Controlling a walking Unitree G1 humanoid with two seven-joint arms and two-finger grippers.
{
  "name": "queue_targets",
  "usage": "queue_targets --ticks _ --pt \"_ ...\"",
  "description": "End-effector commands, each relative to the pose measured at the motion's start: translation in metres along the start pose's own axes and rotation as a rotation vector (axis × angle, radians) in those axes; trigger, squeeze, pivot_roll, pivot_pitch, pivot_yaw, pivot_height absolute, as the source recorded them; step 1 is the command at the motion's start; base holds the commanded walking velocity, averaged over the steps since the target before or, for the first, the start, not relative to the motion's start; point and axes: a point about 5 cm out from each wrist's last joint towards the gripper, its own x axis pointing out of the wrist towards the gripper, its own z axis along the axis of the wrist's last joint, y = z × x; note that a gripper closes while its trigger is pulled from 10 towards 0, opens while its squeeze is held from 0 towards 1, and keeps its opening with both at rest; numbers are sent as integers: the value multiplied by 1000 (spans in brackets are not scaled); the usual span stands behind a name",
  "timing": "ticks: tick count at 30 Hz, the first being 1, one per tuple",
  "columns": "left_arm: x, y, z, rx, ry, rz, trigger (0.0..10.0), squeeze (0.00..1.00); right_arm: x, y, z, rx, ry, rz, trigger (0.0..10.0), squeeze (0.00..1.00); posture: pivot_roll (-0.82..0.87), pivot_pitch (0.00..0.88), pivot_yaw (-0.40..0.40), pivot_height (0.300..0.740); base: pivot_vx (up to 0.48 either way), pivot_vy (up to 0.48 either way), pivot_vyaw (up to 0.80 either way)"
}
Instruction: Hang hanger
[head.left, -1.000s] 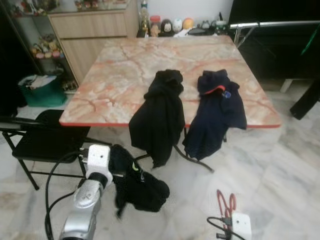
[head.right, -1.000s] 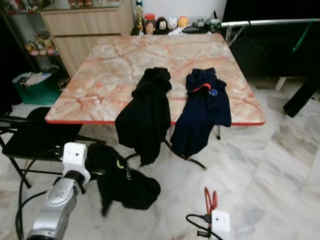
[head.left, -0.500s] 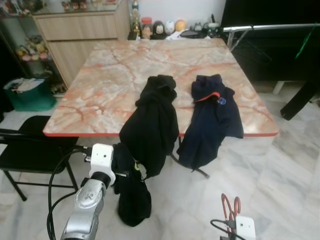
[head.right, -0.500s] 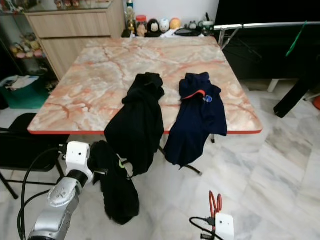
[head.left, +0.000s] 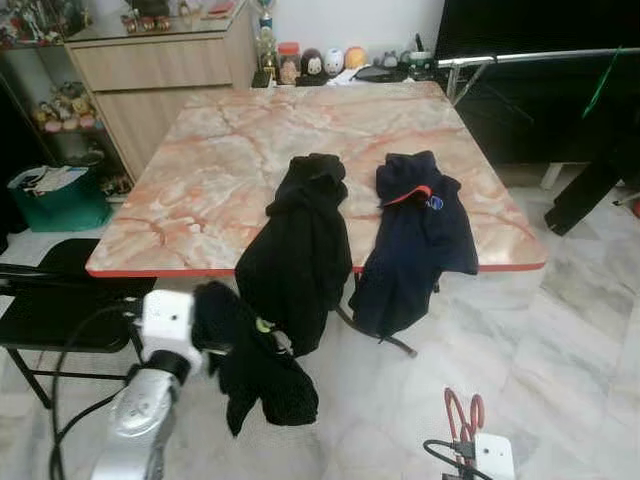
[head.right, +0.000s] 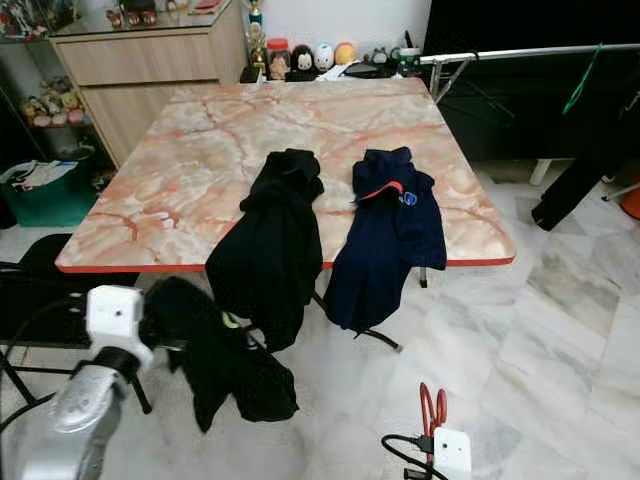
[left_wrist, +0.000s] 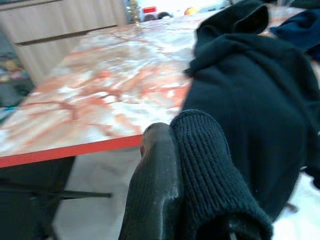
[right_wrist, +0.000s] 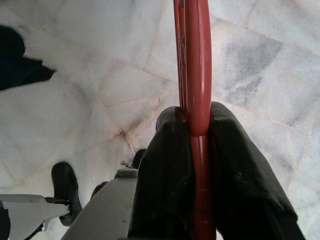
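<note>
Two garments drape over the near edge of the marble-patterned tabletop (head.left: 300, 130): a black hoodie (head.left: 300, 250) at the centre and a navy jacket (head.left: 415, 245) at its 3 o'clock, both hanging toward the marble floor (head.left: 560, 350). At the tabletop's 12 o'clock, small jars and figurines (head.left: 320, 62) line the far edge beside a wooden cabinet (head.left: 160, 80), and a metal clothes rail (head.left: 540, 56) runs at 1 o'clock against a dark backdrop. A black folding chair (head.left: 50, 310) stands at 8 o'clock below the tabletop, with a green bin (head.left: 55, 195) holding crumpled stuff at 9 o'clock.

Low at 7 o'clock, the left end effector (left_wrist: 172, 170) is clamped on a black knit garment (head.left: 250, 355), which dangles in a bunch just in front of the hoodie's hem, clear of the floor.

At 5 o'clock, the right end effector (right_wrist: 197, 125) is closed narrowly on a red hanger (head.left: 462, 412), its fingers (right_wrist: 165, 170) pressing either side of the red bar above the floor tiles.
</note>
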Motion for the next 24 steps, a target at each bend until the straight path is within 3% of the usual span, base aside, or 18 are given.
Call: queue_targets --ticks 1,5,11,19,24 --pt "-4 7 6 -11 -11 21 10000 0 0 1 2 15 -12 2 10000 0 96 0 24 740 0 0 0" --pt "-4 13 14 -45 -32 85 10000 0 0 -1 2 15 -12 -8 10000 0 98 0 23 740 0 0 0" --pt "7 23 38 -25 -110 125 10000 0 0 -2 0 10 -2 -14 10000 0 100 0 19 740 0 0 0" --pt "28 41 74 23 -212 138 10000 0 0 -1 -1 12 4 -14 10000 0 96 0 24 740 293 0 0" --pt "38 42 89 8 -245 122 10000 0 0 0 -2 12 7 -13 10000 0 91 0 31 740 344 0 0"
